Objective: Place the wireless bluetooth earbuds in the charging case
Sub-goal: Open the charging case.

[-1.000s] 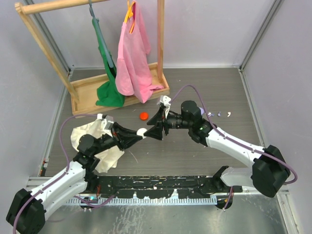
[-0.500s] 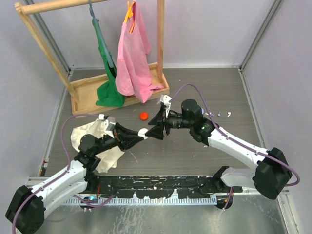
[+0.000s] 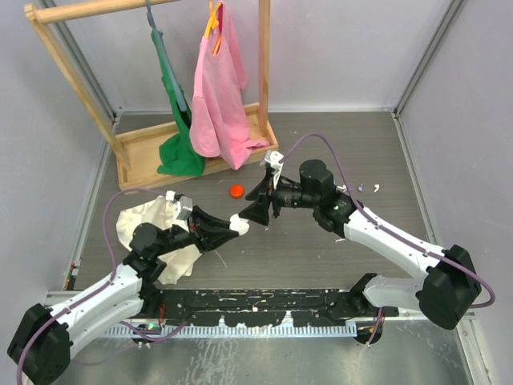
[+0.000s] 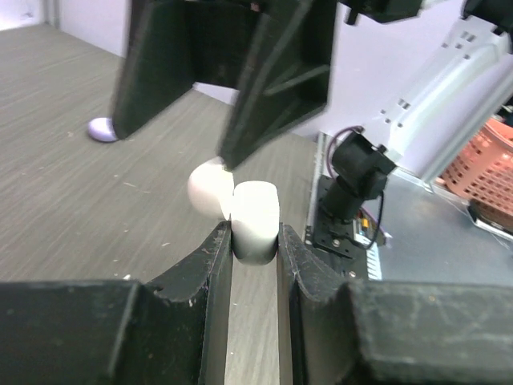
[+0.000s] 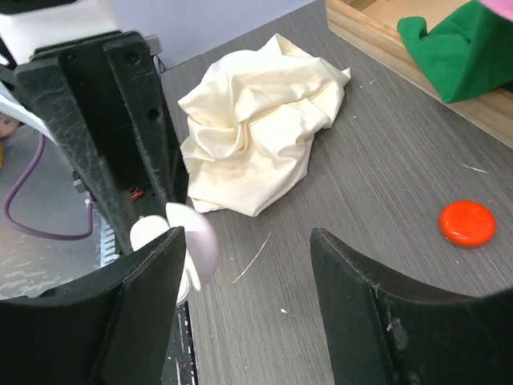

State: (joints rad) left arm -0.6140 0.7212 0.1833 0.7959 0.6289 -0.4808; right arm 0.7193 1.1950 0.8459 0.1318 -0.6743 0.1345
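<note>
Grey wood-grain table (image 3: 321,144): left gripper (image 4: 255,241) clamps the open charging case (image 3: 238,223) just nearer than the orange cap (image 3: 236,191). Right gripper (image 5: 244,241) gapes, one finger against the case lid. Earbuds (image 3: 361,188) lie well right of the cap.

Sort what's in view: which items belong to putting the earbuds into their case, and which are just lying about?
Job in hand:
charging case, lid open, gripped in the left pincer
right pincer, open beside it
earbuds, lying on the table beyond the right arm

Lying about:
cream cloth
red-orange cap
wooden rack with pink garment and green garment
</note>
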